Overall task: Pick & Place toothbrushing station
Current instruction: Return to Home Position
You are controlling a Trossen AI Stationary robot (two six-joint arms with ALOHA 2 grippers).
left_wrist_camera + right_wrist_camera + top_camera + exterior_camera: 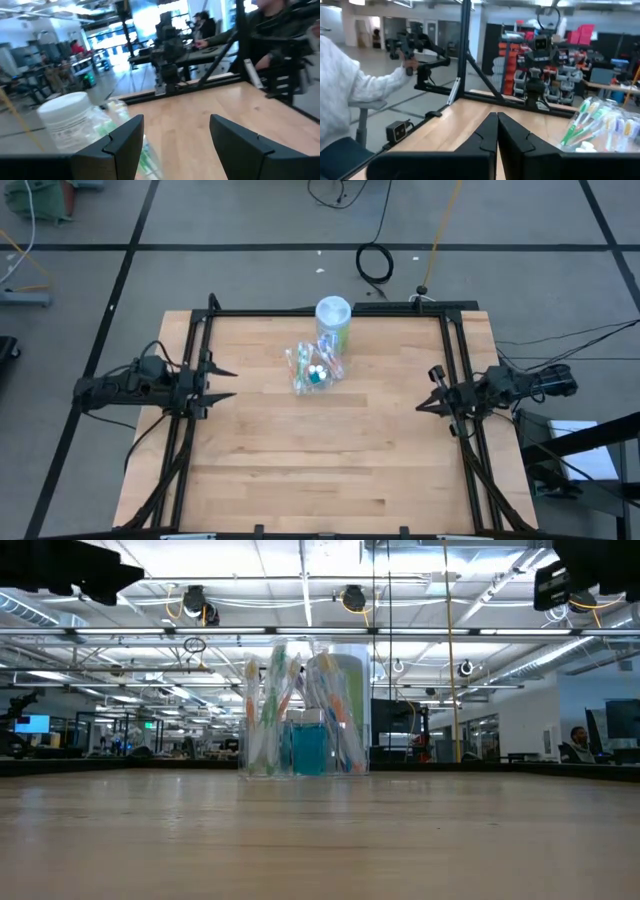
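Your clear organizer (300,387) stood on the wooden table (300,470), and everything else sat around it. The pastel toothbrushes (298,360) stood inside it, heads up and leaning against its walls, as the low view showed. The small blue tubes (318,374) were in there with them, down among the brush handles. A green bottle with a white lid (333,320) stood upright just beside the organizer, on the side away from you; you could not tell from these views whether the two touched.

Your left gripper (232,384) hung well apart from the organizer on its left, pointing toward it. Its fingers (125,137) were spread wide with nothing between them, and its wrist camera looked past them at the white-lidded bottle and some of the brushes.

Your right gripper (422,407) was well apart from the organizer on the opposite side, also turned toward it. Its fingers (515,140) were pressed together tip to tip and held nothing. The brush heads showed off to one side in its wrist view.

Beyond the organizer, off the table, a person (272,12) showed in the left wrist view, and a white sleeve (350,80) showed in the right wrist view. Neither was close to the organizer or to either gripper.
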